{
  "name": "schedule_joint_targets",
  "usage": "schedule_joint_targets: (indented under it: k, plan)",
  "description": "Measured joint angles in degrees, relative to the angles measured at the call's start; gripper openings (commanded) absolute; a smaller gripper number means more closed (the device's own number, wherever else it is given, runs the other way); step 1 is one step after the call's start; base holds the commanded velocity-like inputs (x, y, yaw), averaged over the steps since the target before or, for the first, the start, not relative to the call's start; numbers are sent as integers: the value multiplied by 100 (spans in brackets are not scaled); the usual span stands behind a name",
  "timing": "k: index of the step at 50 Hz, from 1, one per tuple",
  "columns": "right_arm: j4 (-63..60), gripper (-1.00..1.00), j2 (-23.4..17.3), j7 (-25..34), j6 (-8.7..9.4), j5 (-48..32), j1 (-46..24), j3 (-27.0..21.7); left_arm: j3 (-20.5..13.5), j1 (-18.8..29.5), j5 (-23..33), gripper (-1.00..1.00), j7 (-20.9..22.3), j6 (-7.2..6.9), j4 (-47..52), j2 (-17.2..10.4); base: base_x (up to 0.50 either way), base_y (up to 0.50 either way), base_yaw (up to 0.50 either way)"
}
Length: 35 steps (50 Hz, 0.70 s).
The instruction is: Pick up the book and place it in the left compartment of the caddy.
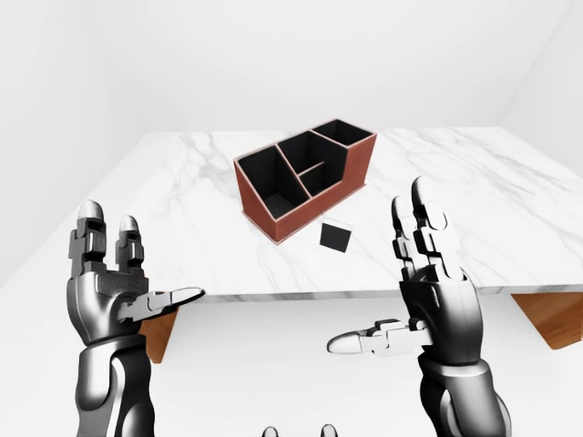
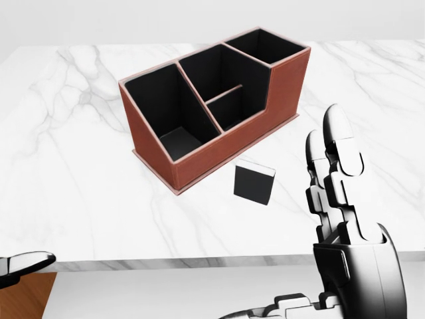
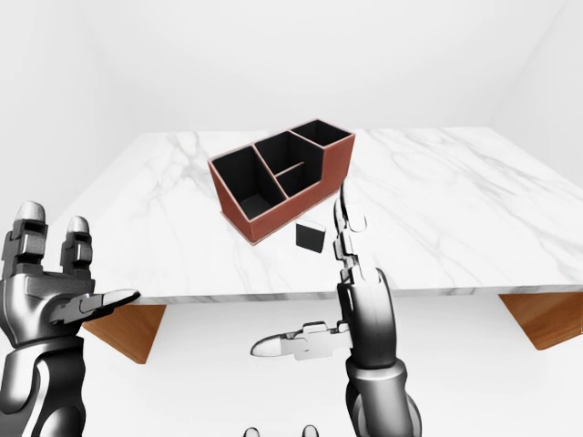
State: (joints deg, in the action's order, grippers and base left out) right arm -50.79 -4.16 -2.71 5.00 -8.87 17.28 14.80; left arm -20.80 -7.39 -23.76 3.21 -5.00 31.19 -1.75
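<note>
A small black book (image 2: 254, 183) with a pale top edge stands on the white marble table (image 2: 73, 186), just to the lower right of the caddy. The red-brown caddy (image 2: 212, 100) has black compartments and sits turned at an angle; its large left compartment (image 2: 169, 109) holds nothing. My right hand (image 1: 401, 300) is open, fingers up, below and right of the book, off the table's near edge. My left hand (image 1: 127, 273) is open at the lower left of the left-eye view, away from both things.
The table's near edge (image 1: 364, 293) runs across the views between my hands and the book. Brown wooden supports show under the table at the left (image 1: 159, 332) and right (image 1: 551, 319). White walls stand behind.
</note>
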Motion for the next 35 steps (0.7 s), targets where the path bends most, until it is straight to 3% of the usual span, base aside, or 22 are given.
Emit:
schedule_joint_targets:
  k: [24, 29, 35]
  plan:
    - [32, 100, -8, -14, 0, -14, -11, 7, -41, 26, -39, 100, -16, 0, 37, -16, 50, 19, 0]
    - [48, 100, 14, -16, 0, 31, -28, -31, -39, 38, -35, 100, -17, 0, 39, -15, 4, 0, 0]
    - [12, 100, -44, 14, 0, -37, 44, 66, -53, -25, -45, 100, -12, 0, 91, -10, 50, 0, 0]
